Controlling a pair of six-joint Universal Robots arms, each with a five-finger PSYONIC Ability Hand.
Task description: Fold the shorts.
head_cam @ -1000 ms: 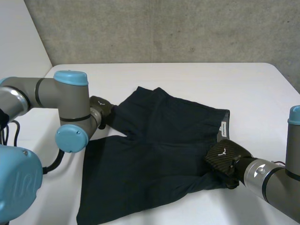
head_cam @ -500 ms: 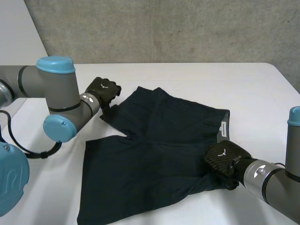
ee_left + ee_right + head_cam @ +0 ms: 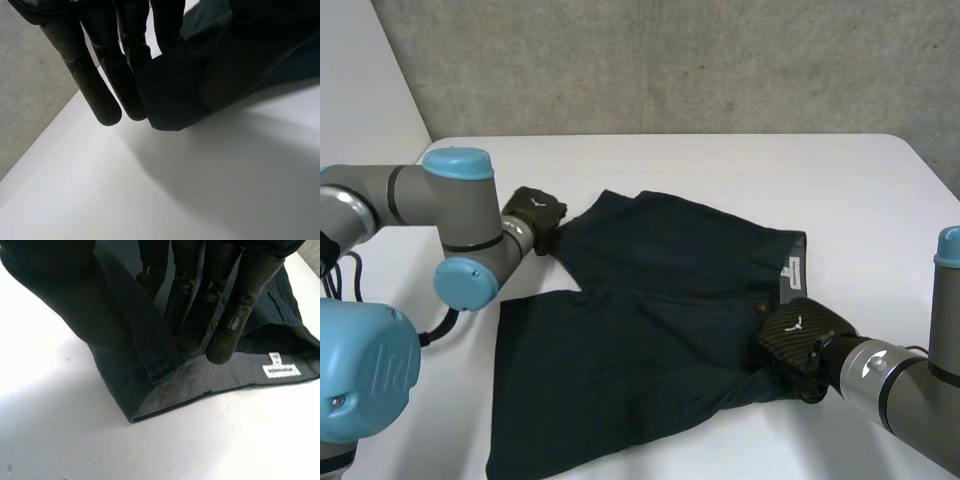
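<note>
While the shorts (image 3: 650, 310) lie mostly flat on the bench (image 3: 720, 165), the left hand (image 3: 533, 212) pinches a leg hem (image 3: 170, 95) between fingers (image 3: 107, 100) and thumb, and the right hand (image 3: 802, 335) pinches the waistband corner (image 3: 150, 385) under its fingertips (image 3: 222, 347). The fold seems just starting. Next, both hands probably must lift together and keep hold.

Grey tubular left arm (image 3: 415, 195) and right arm (image 3: 885, 380), light-blue joint caps. Black left hand (image 3: 534, 209) and black right hand (image 3: 798, 334), woven-textured backs, small white mark on each.
</note>
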